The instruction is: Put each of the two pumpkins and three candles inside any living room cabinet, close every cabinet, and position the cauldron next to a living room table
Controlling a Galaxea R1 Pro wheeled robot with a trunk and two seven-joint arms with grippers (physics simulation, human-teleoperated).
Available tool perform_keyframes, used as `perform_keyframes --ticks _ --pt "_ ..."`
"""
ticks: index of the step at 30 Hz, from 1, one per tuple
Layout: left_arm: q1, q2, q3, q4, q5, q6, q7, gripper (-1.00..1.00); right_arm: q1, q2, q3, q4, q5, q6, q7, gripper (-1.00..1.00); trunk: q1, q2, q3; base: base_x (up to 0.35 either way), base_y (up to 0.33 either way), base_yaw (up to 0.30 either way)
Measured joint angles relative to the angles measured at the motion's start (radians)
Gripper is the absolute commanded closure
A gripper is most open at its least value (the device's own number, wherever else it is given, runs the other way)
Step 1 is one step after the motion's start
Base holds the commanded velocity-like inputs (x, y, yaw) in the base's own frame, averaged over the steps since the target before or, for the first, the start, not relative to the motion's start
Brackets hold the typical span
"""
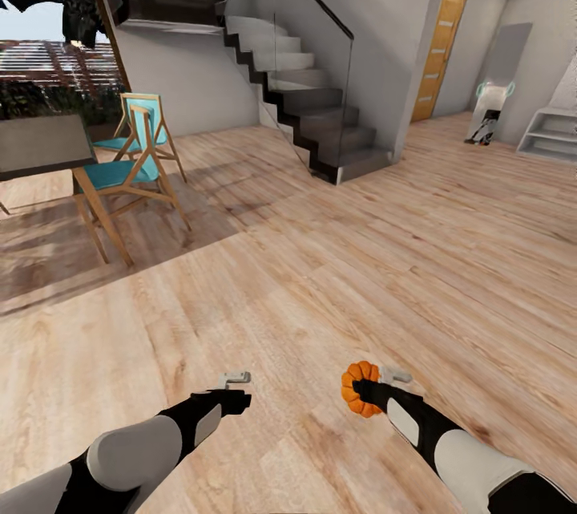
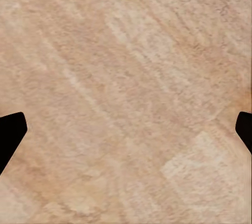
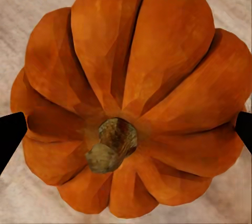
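Light wood plank floor runs the whole width of the head view, under and well beyond both arms. Far ahead of the grippers a dark staircase with a glass balustrade climbs against a grey wall; a yellow-brown door stands in the wall past it. Ahead and out to the left-arm side, a dark-topped dining table has two teal-seated wooden chairs just beside it.

Right gripper: clamped on a pumpkin, held low above the floor just ahead of the wrist. Black fingertips press the rind from opposite sides. In the right wrist view the short dark stem faces straight back at the camera, so the stem axis lies along the gripper's reach and the ribs fan out across it. The body is squat, wider across than along that axis. In the head view the pumpkin sits at the end of the forearm.

Left gripper: level with the right one, well apart from it. The left wrist view shows its fingertips spread wide with bare floor between them.
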Motion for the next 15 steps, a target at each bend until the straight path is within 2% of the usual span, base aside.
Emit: perform_keyframes --ticks 4,8,15 --pt "0.0 0.025 0.003 0.0 0.016 0.0 -0.001 -1.0 0.0 -0.004 -0.002 -0.031 -0.001 0.005 -0.005 1.0 -0.002 0.001 0.015 0.0 0.0 0.0" --pt "0.0 0.026 0.002 -0.001 0.031 0.0 -0.002 -1.0 0.0 -0.007 -0.003 -0.033 -0.001 0.012 -0.007 1.0 -0.003 0.002 0.031 0.0 0.0 0.0" --pt "0.0 0.026 0.001 -0.002 0.035 0.0 -0.002 -1.0 0.0 -0.004 -0.001 -0.034 0.0 0.016 -0.006 1.0 -0.007 0.004 0.058 0.0 0.0 0.0"
